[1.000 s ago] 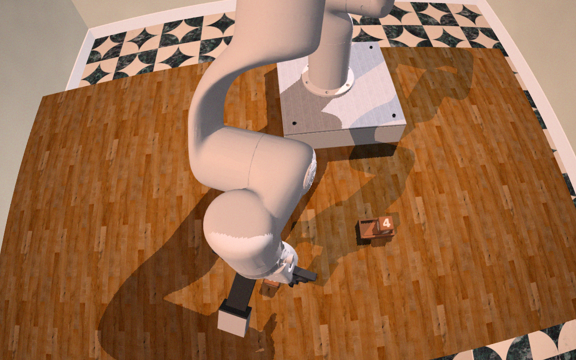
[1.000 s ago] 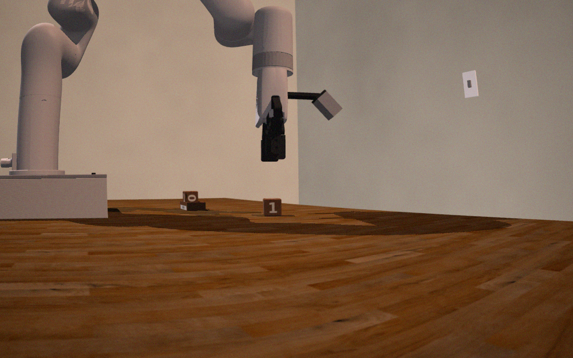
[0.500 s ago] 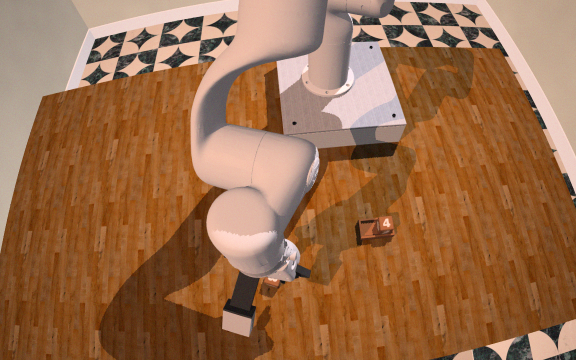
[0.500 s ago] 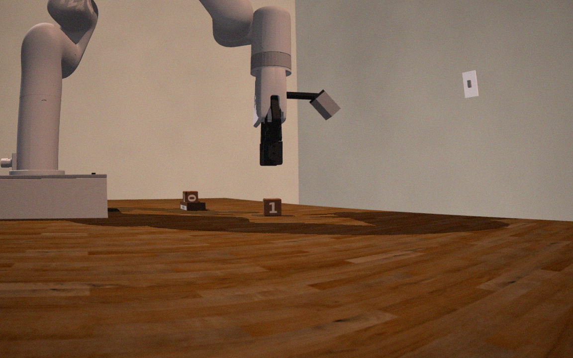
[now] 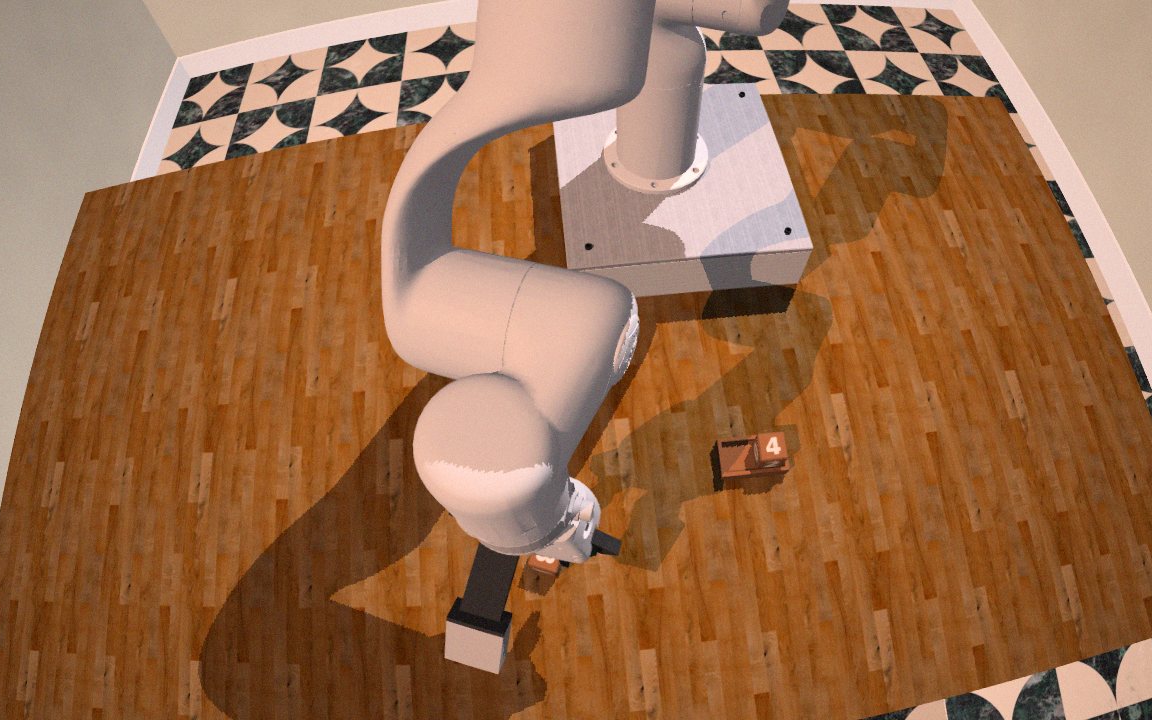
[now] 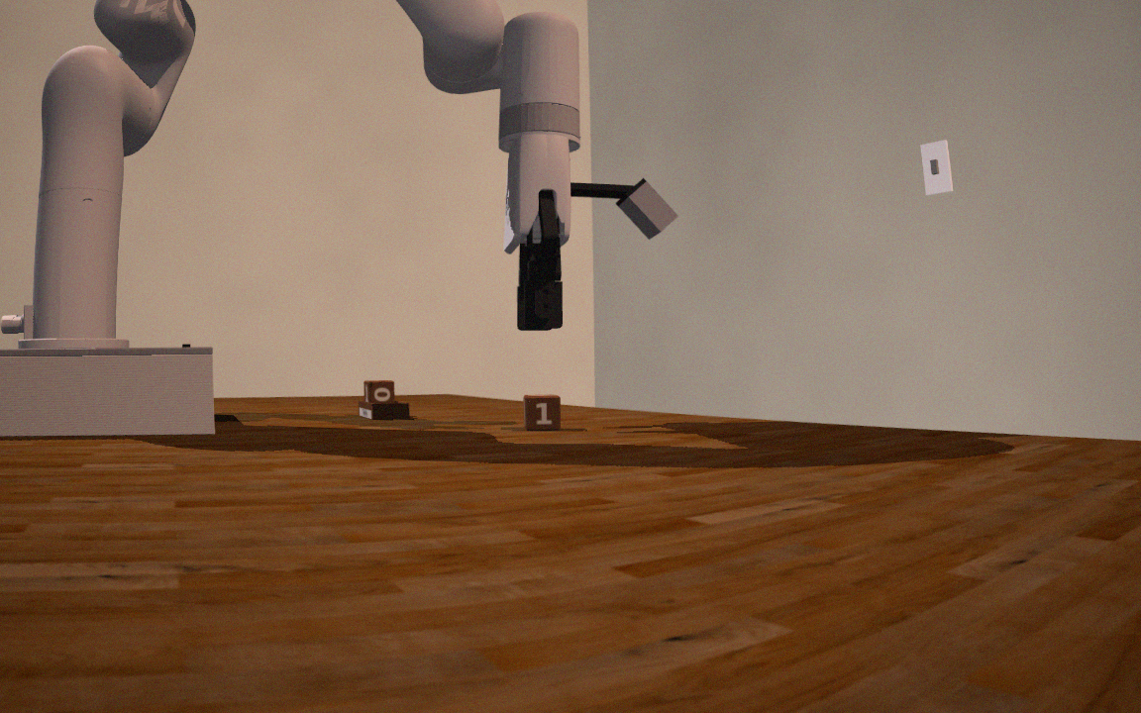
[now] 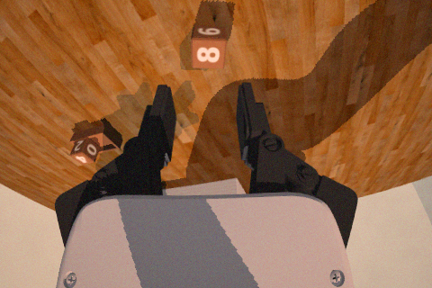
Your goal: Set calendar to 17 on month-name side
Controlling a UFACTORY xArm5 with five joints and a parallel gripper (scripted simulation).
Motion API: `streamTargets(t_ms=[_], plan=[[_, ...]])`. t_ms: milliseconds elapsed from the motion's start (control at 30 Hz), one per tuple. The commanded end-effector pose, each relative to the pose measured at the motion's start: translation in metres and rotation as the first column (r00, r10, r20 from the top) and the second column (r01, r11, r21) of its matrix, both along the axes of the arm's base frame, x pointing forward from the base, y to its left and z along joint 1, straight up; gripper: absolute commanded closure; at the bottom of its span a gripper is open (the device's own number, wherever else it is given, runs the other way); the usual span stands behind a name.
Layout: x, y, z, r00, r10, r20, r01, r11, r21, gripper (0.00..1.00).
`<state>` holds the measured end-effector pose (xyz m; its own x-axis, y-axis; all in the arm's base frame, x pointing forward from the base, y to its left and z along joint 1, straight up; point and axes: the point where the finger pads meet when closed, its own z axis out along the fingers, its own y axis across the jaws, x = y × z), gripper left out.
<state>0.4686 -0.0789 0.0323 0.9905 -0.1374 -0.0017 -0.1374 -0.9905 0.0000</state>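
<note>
Loose cube (image 5: 544, 565) (image 6: 542, 413) (image 7: 209, 53) on tabletop, below gripper (image 5: 562, 557) (image 6: 540, 328) (image 7: 205, 100), apart from fingertips. Fingers spread partway, nothing between. "8" up.

Brn tray (image 5: 738, 477) (image 6: 392, 411) (image 7: 111, 139), wht-digit cubes (image 5: 772, 446) (image 6: 542, 413) (image 7: 209, 54), blk pincer (image 6: 540, 305) (image 7: 205, 100)

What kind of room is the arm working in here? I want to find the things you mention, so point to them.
Perhaps a robot workspace in a plain room: the arm's metal base plate (image 5: 741, 134) (image 6: 69, 398) on a wooden tabletop (image 5: 159, 358) (image 6: 557, 576), plus a wall switch (image 6: 936, 181).
</note>
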Motion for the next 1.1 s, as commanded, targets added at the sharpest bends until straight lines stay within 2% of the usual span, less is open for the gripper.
streamTargets(t_ms=[0,633,1067], plan=[[0.0014,-0.0002,0.0014,1.0,0.0,0.004,0.0,1.0,-0.001,0.53],[0.0014,-0.0002,0.0007,1.0,0.0,0.004,0.0,1.0,-0.001,0.53],[0.0012,-0.0003,-0.007,1.0,0.0,0.004,0.0,1.0,-0.001,0.53]])
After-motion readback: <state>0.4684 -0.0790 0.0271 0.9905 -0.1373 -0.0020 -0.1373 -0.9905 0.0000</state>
